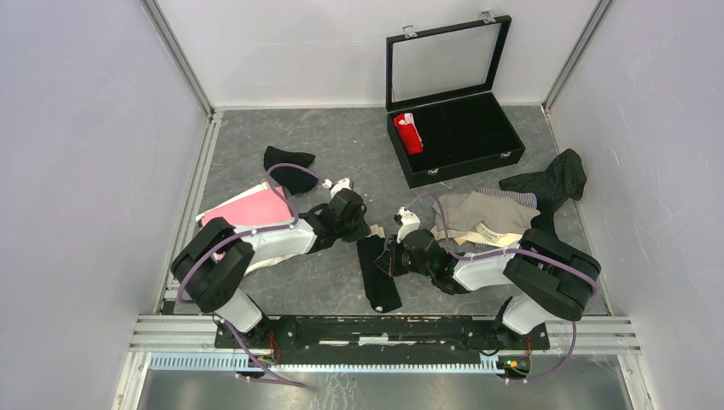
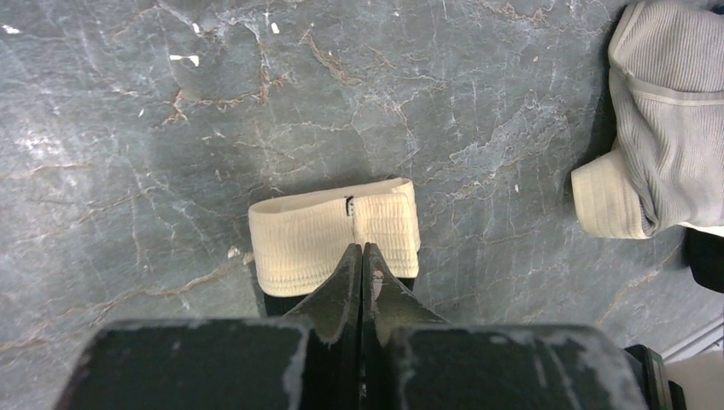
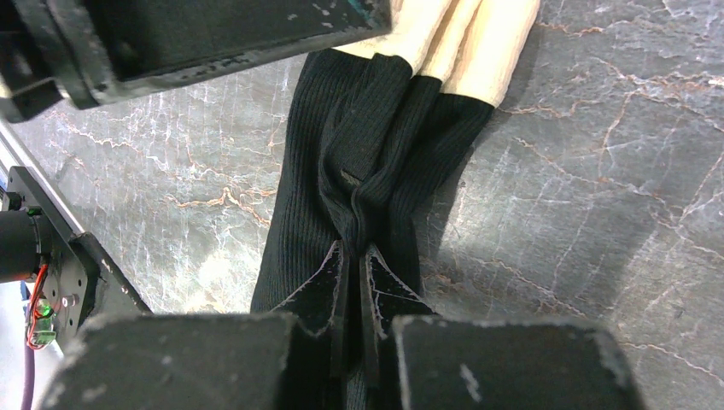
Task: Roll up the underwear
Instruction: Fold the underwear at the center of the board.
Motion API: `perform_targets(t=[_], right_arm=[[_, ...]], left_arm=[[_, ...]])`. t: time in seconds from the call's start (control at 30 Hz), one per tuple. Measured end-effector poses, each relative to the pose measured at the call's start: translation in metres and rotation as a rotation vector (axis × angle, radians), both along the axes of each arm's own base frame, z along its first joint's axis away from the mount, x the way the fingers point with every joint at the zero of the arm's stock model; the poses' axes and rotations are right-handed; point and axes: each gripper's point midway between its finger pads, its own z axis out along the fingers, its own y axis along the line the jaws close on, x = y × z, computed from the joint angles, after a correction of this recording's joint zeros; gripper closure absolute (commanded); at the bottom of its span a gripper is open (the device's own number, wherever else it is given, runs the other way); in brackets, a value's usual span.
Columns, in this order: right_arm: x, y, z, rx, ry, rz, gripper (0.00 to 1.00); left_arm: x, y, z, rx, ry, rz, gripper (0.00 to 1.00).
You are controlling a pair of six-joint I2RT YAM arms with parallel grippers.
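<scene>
A black underwear [image 1: 380, 278] with a cream waistband [image 2: 324, 231] lies folded into a long strip at the table's middle. My left gripper [image 2: 362, 249] is shut, its tips together on the near edge of the waistband; no cloth shows between them. In the top view it [image 1: 365, 227] sits at the strip's far end. My right gripper [image 3: 354, 249] is shut on a puckered ridge of the black cloth [image 3: 376, 145], further down the strip [image 1: 394, 256]. A red rolled underwear [image 1: 409, 133] lies in the case.
The open black case [image 1: 504, 137] stands at the back right. Loose garments lie around: black [image 1: 289, 168], pink [image 1: 248, 209] under the left arm, beige [image 1: 478, 218] [image 2: 666, 111] and dark pinstriped [image 1: 551, 184] on the right. Metal rail [image 1: 384, 329] runs along the near edge.
</scene>
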Motion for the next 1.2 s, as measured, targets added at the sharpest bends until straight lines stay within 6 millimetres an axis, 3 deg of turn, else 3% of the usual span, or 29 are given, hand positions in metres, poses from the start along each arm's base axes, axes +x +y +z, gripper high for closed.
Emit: perform_targets(t=[0.57, 1.2], right_arm=[[0.0, 0.0, 0.0, 0.0, 0.001, 0.001, 0.99], [-0.016, -0.017, 0.007, -0.059, 0.012, 0.037, 0.69]], left_arm=[[0.005, -0.012, -0.011, -0.021, -0.006, -0.032, 0.98], [0.01, -0.022, -0.02, -0.092, -0.06, -0.05, 0.98]])
